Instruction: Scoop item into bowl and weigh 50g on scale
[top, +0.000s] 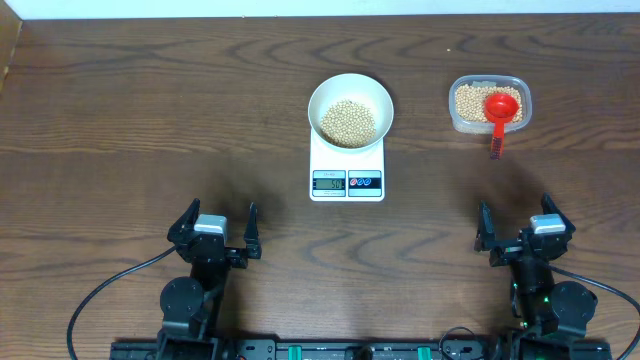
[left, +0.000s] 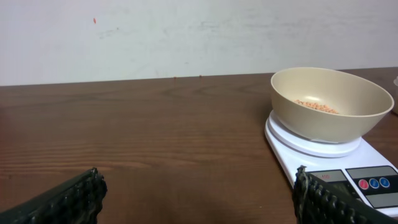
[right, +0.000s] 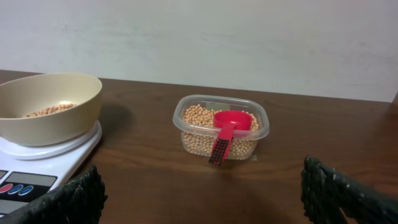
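The shallow round white bowl (top: 350, 92) sits on the small white rectangular scale (top: 330, 160), covering its 12 o'clock half, with small tan-yellow beans (top: 347, 122) piled inside. At the bowl's 3 o'clock, well apart, a clear plastic tub (top: 452, 105) holds more beans and a red plastic scoop (top: 501, 106), whose handle overhangs the tub's 6 o'clock rim. Open dark wooden table (top: 150, 120) stretches from the scale towards both grippers. The digits on the grey display (top: 328, 181) are too small to read. The left gripper (top: 220, 215) at 7 o'clock and the right gripper (top: 515, 212) at 5 o'clock both stand wide, holding nothing.
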